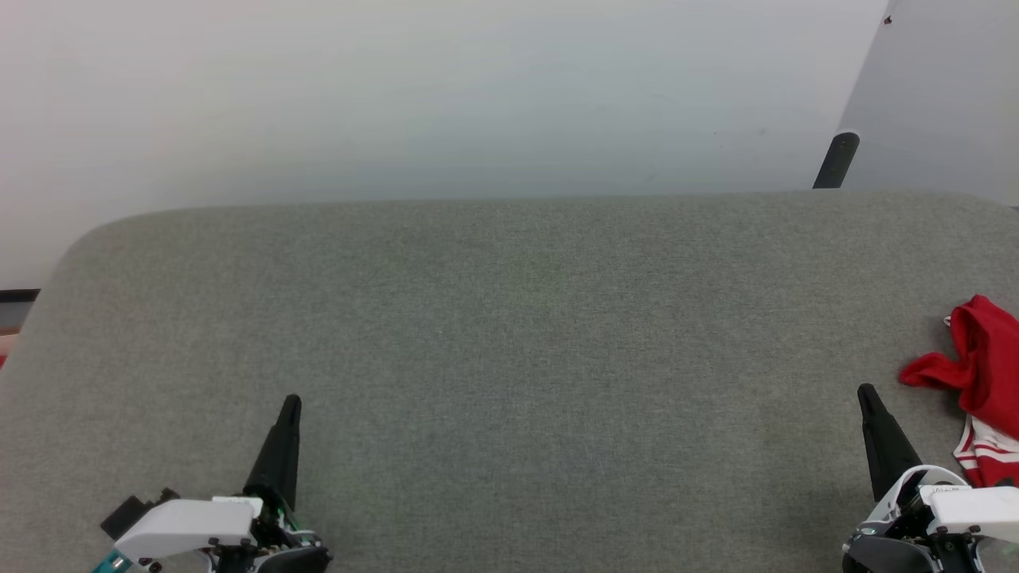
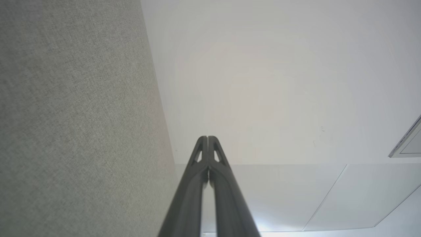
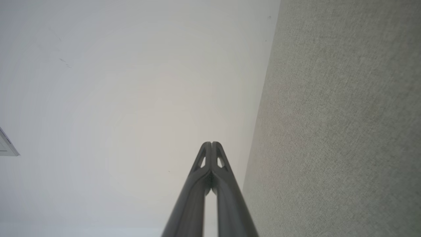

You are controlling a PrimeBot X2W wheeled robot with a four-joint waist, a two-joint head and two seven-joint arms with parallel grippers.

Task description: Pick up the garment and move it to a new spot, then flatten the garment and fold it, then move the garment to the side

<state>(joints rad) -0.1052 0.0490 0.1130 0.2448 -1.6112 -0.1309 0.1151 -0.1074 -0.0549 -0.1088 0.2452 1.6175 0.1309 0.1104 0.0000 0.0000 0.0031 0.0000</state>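
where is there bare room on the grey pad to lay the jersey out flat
The whole middle of the grey pad is bare, from the left gripper across to the right gripper and up to the far edge. Crowded only at the right edge, where the crumpled red jersey lies.

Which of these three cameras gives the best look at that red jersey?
The head view: the garment lies crumpled at the right edge of the grey padded surface, partly cut off by the frame, beside the right gripper. The wrist views look along shut fingers at that surface and a pale wall.
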